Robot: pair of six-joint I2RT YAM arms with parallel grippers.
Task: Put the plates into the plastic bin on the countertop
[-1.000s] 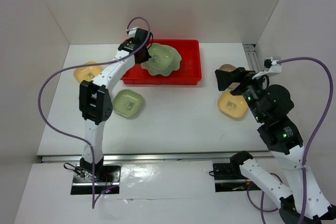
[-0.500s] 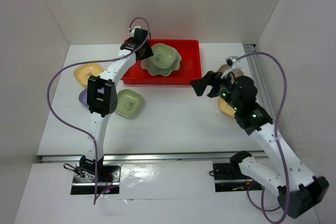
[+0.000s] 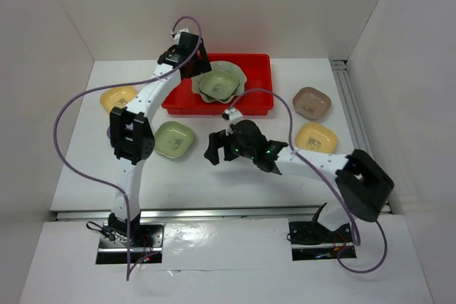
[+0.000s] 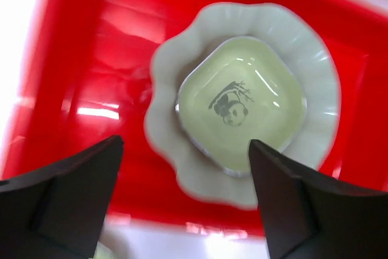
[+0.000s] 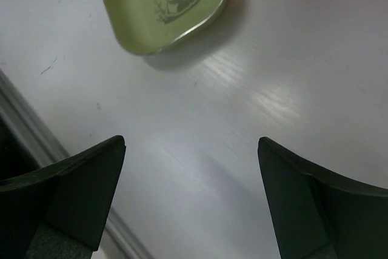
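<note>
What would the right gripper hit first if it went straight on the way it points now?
Probably the small green rounded-square dish on the white countertop, straight ahead of the open right gripper; its height is unclear.

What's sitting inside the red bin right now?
In the red bin lies the scalloped dish with a small green dish nested on it. The bin floor beneath them is covered.

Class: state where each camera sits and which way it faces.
Top external: above, behind the bases, facing down at the red bin; left arm, right arm show.
Left wrist: over the bin, looking down; its tool's fingers show.
Right wrist: facing down at a green dish on the countertop; fingers show.
Shared: top and left wrist show the scalloped dish.
</note>
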